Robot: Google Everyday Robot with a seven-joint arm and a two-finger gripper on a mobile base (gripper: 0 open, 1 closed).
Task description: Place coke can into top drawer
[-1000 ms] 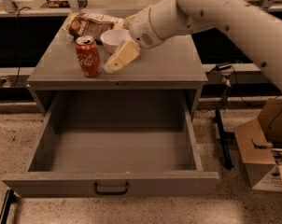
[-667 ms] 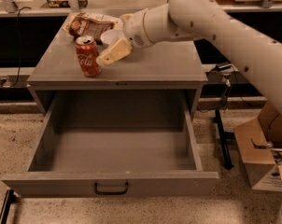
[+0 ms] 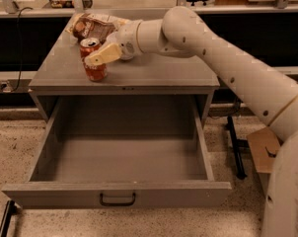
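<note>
The coke can (image 3: 95, 71), red with a silver top, stands upright at the left front of the grey cabinet top (image 3: 159, 75). My gripper (image 3: 98, 57) reaches in from the right and is at the can; its cream tip crosses the front of the can's upper half. The top drawer (image 3: 65, 195) is pulled fully open below the cabinet top. It is empty, with a small dark handle (image 3: 118, 199) at the centre of its front panel.
A brown snack bag (image 3: 92, 26) lies at the back left of the cabinet top, behind the can. My arm (image 3: 228, 63) spans the right side of the top. A cardboard box (image 3: 262, 149) and a black stand (image 3: 235, 142) sit on the floor at the right.
My gripper has moved left across the cabinet top, from beside the can to right at it, now overlapping its front. The can and drawer have not moved.
</note>
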